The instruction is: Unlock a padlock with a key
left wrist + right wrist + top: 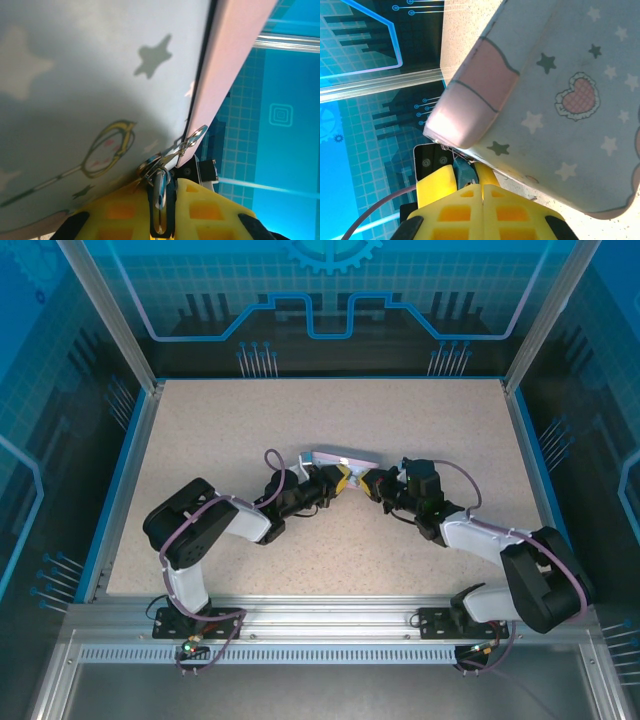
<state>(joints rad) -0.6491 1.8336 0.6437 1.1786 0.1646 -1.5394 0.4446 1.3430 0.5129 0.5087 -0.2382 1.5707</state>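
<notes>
Padlock (463, 173) barely peeks past my closed right gripper (466, 176), while my left gripper (162, 187) pinches it.

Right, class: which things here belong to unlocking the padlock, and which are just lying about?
Job in hand:
tiny dark bluish-grey padlock
thin silvery metal key on a ring
left gripper
right gripper
pastel-blue and pink star-print tin box

Lying about:
speckled beige tabletop
</notes>
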